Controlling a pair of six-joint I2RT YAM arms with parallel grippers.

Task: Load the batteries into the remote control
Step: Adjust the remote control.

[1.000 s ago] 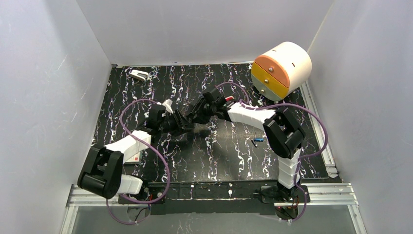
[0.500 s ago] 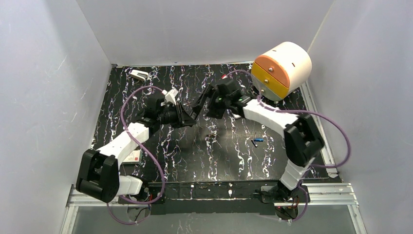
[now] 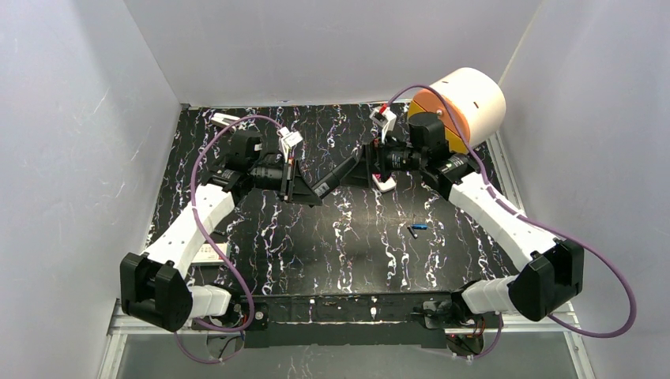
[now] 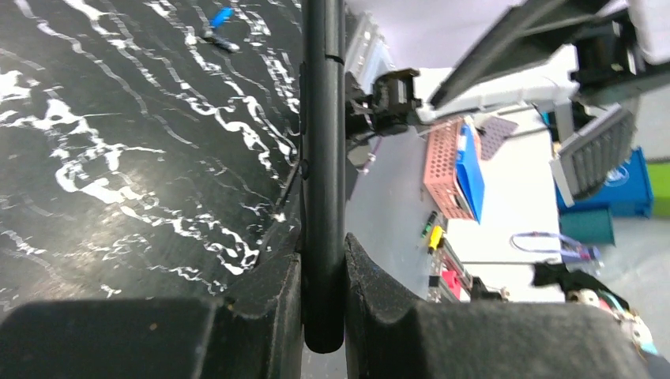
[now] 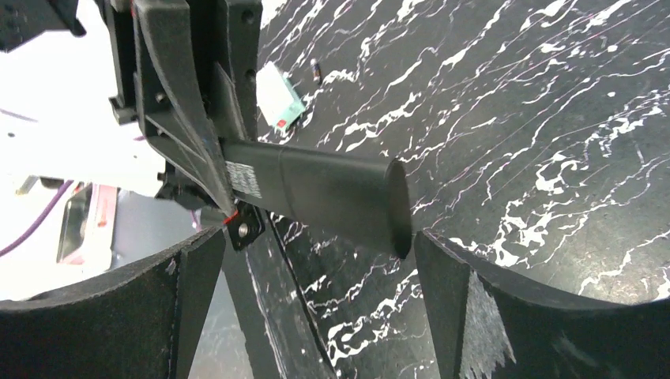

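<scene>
My left gripper (image 3: 296, 180) is shut on one end of the black remote control (image 3: 336, 175) and holds it above the table, pointing right. In the left wrist view the remote (image 4: 324, 118) stands edge-on between the closed jaws (image 4: 324, 249). My right gripper (image 3: 361, 166) is open around the remote's free end (image 5: 340, 197), its fingers (image 5: 193, 268) apart from it on both sides. A blue and a black battery (image 3: 416, 229) lie on the table right of centre, also seen in the left wrist view (image 4: 217, 20). Another small dark battery (image 5: 316, 69) lies on the table.
A cream, orange and yellow drum with drawers (image 3: 462, 106) stands at the back right, close behind my right wrist. A white stapler-like object (image 3: 226, 121) lies at the back left. A white card (image 3: 212, 253) lies by the left arm. Grey walls enclose the table.
Both grippers have risen and moved toward the back. The right arm has swung out to the right, and the remote now shows stretched between the two grippers.
</scene>
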